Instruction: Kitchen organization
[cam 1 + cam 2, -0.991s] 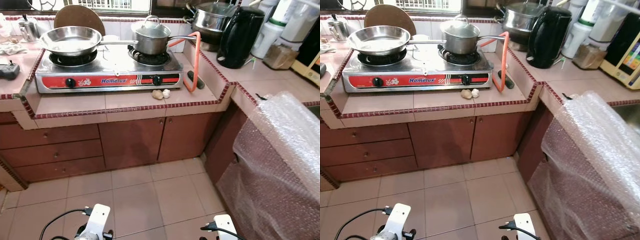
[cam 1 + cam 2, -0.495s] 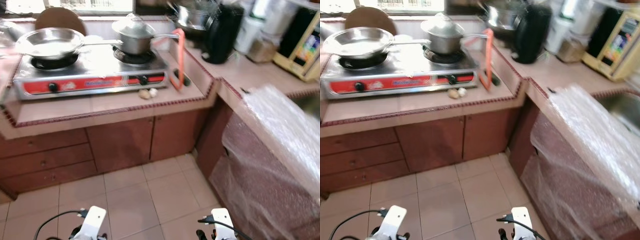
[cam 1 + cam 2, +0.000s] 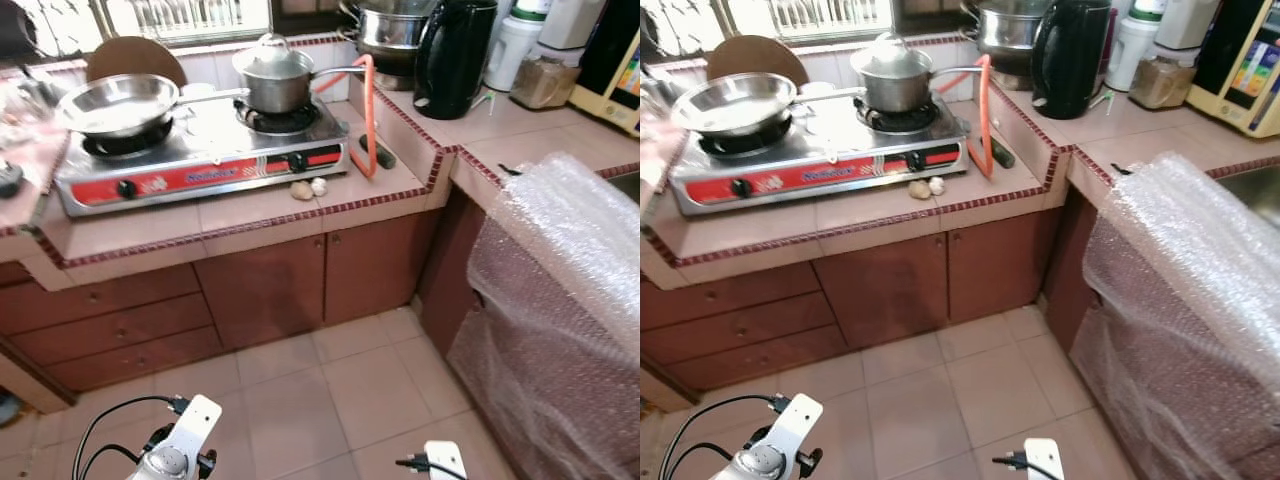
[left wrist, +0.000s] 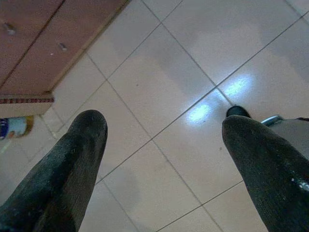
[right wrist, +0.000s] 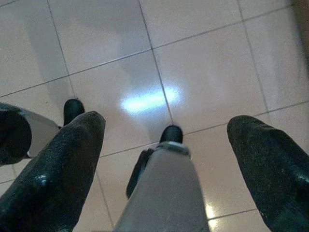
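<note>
Fingers [image 4: 72, 159] of both hanging arms spread wide, empty, above floor tiles [image 4: 193, 63].

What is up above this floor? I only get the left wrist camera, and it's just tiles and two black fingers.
Observer: A kitchen counter. A two-burner gas stove sits on it, with a steel frying pan on its left burner.
Operator: Is anything cooking on the other side?
Observer: A lidded steel saucepan stands on the right burner; I can't see a flame.
Operator: What's the shiny crinkly thing?
Observer: Bubble wrap draped over the counter edge on the robot's right.
Operator: And my other hand?
Observer: The right gripper hangs open over the floor tiles, like the left gripper.
</note>
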Motion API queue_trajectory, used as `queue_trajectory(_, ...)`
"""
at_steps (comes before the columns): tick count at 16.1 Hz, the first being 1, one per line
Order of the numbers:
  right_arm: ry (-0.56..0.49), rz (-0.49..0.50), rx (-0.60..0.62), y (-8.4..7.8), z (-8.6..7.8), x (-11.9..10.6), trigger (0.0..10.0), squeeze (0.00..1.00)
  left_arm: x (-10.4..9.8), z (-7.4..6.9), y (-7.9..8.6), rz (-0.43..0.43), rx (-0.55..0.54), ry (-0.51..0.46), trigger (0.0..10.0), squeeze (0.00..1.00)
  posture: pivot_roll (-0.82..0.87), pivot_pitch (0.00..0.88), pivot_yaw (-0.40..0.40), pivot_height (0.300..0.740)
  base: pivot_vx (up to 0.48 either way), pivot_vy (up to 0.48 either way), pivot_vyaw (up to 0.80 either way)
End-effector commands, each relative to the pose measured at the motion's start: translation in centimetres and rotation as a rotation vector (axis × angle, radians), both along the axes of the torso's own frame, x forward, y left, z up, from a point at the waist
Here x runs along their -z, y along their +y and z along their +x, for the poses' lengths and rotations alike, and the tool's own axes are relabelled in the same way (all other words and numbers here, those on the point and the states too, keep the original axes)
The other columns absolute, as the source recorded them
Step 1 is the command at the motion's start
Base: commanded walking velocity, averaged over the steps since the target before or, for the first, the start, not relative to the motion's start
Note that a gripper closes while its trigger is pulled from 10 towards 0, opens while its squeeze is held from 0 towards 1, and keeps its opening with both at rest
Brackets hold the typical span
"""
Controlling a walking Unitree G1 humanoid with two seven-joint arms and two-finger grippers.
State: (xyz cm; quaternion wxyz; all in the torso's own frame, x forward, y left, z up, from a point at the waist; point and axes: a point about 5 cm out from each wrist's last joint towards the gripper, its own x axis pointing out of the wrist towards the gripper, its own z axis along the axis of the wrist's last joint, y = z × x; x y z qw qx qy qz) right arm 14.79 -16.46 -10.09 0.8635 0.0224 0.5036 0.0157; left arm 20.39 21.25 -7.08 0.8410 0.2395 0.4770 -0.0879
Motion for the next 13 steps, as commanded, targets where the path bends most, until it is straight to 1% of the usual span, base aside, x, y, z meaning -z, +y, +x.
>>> queue_trajectory(1, -0.005, 0.005, 0.026, 0.0, 0.0, 0.0, 10.0, 0.0, -0.2, 0.3, 0.2, 0.01, 0.011, 0.004, 10.0, 0.0, 0.14, 0.0, 0.049, 0.74, 0.0, 0.0, 0.0)
queue_trajectory(3, -0.007, 0.001, 0.009, 0.2, 0.0, 0.0, 10.0, 0.0, -0.2, 0.5, -0.1, 0.008, 0.011, 0.0, 10.0, 0.0, 0.13, 0.0, 0.046, 0.74, 0.0, 0.0, 0.0)
queue_trajectory(6, -0.014, -0.008, -0.003, 0.0, 0.2, -0.1, 10.0, 0.0, -0.2, 0.5, -0.4, -0.001, 0.004, -0.002, 10.0, 0.0, 0.13, 0.0, 0.037, 0.74, 0.0, 0.25, 0.0)
queue_trajectory(13, -0.029, -0.03, -0.037, -0.5, 1.0, -0.4, 10.0, 0.0, -0.1, 0.4, -0.3, 0.005, -0.008, -0.004, 10.0, 0.0, 0.14, 0.0, 0.01, 0.74, 0.0, 0.434, 0.0)
